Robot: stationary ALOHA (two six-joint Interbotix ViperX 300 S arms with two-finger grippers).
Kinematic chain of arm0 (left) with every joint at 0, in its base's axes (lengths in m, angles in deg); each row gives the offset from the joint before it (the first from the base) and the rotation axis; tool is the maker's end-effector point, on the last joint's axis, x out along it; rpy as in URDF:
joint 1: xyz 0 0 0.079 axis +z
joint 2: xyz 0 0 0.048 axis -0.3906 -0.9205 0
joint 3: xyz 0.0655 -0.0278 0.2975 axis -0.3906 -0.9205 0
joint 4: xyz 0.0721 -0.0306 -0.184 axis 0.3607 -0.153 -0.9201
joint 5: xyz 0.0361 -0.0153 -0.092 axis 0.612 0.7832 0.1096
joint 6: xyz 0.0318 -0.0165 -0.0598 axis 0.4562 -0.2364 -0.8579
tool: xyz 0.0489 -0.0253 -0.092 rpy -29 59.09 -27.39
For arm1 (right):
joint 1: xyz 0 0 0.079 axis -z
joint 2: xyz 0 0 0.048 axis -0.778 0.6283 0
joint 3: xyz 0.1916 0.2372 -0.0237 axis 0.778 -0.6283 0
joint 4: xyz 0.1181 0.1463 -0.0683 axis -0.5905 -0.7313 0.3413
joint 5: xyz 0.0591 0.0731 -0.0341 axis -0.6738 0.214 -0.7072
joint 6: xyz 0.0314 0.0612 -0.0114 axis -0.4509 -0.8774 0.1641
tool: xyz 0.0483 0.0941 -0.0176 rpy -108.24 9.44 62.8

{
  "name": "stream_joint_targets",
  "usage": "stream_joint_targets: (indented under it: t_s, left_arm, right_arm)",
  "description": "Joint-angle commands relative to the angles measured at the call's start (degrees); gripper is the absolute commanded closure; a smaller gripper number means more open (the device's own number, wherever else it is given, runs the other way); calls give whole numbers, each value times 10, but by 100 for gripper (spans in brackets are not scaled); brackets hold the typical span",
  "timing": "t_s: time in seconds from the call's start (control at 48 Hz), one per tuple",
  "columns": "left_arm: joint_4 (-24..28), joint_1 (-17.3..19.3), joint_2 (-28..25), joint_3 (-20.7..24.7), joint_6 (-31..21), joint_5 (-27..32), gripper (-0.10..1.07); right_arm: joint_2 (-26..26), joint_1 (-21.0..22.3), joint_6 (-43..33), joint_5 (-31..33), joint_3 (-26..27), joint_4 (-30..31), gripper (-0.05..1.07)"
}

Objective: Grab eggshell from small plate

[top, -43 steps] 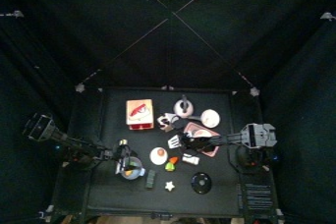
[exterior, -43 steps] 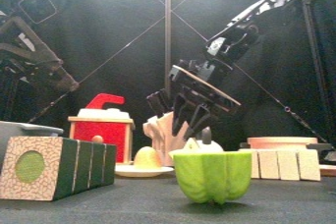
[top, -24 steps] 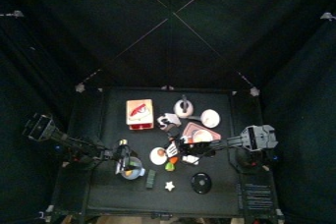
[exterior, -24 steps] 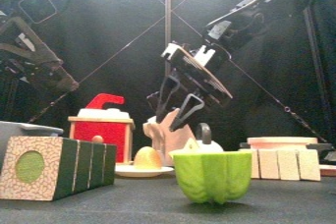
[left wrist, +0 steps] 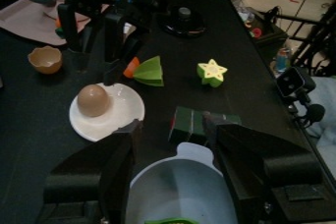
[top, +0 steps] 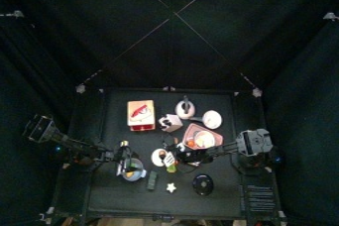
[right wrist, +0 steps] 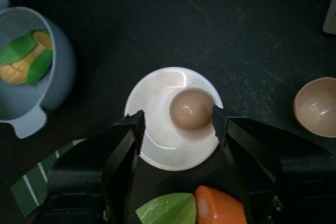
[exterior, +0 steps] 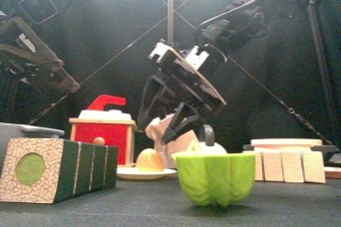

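Eggshell (right wrist: 192,108) sits on small plate (right wrist: 174,114). Right gripper (right wrist: 179,130) hangs above it, fingers spread wide, nothing grasped. Left gripper (left wrist: 176,149) rests over grey bowl (left wrist: 182,186), fingers released.

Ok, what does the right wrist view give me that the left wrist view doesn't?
Only the right wrist view looks straight down on the eggshell, centred between the open right gripper jaws, with a blue-grey bowl beside the small plate. Only the left wrist view shows the star-shaped piece and the right arm from the side. Both show eggshell on plate, untouched.
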Motion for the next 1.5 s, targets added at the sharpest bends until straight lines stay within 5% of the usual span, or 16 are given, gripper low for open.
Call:
stream_joint_targets:
  t_s: [0.0,1.0,1.479]
  left_arm:
    - [0,1,0,6,0,-4,9]
    - [0,4,0,3,0,-4,9]
    - [0,4,0,3,0,-4,9]
  right_arm:
    - [-4,3,1,1,12,2,13]
    - [41,5,2,6,34,12,24]
    - [40,-7,3,49,50,14,17]
